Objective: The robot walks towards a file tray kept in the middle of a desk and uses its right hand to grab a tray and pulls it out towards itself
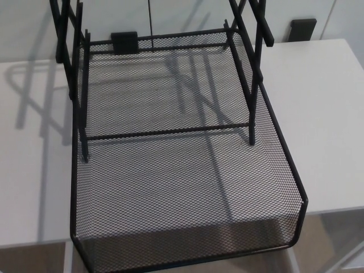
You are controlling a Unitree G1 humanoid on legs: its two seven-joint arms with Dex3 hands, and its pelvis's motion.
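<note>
The near half of the mesh tray (pixel 187 187) lies open from above — nothing stands in it. Its near lip overhangs the edge of the white desk (pixel 318 125), so that rim is free to approach from the near side. Farther in, a crossbar (pixel 168 132) spans the tray, and the black rack uprights (pixel 250 62) rise on both left and right — these close off the far half. Bare desk lies on either side.

Bright, even light from above and behind, throwing soft grey frame shadows across the white desk (pixel 318 114) and mesh tray (pixel 187 187); sharp, without glare.
</note>
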